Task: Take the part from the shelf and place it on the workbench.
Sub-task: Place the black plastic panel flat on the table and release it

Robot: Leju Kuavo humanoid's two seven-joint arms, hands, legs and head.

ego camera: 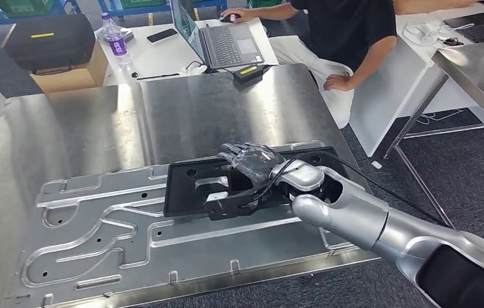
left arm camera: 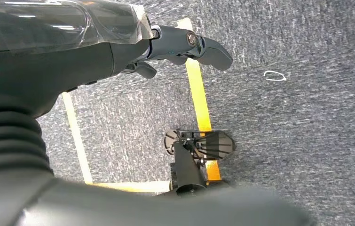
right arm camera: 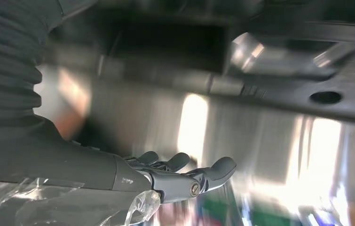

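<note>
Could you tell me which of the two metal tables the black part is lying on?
The near workbench, on its grooved plate, under the right hand; the far-right table has none.

I see a brushed, shiny metal bench (ego camera: 226, 109), a matt black plastic part (ego camera: 184, 186), and rough grey carpet floor (left arm camera: 283, 141) in the lower right.

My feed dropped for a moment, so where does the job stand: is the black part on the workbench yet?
Done, by the look of it: the flat black plastic part lies on the silver metal workbench, atop a grooved aluminium plate. In hand: the right hand rests over the part; it is open, not gripping. The left hand hangs over grey carpet, holding nothing. Left: withdraw the right hand.
</note>
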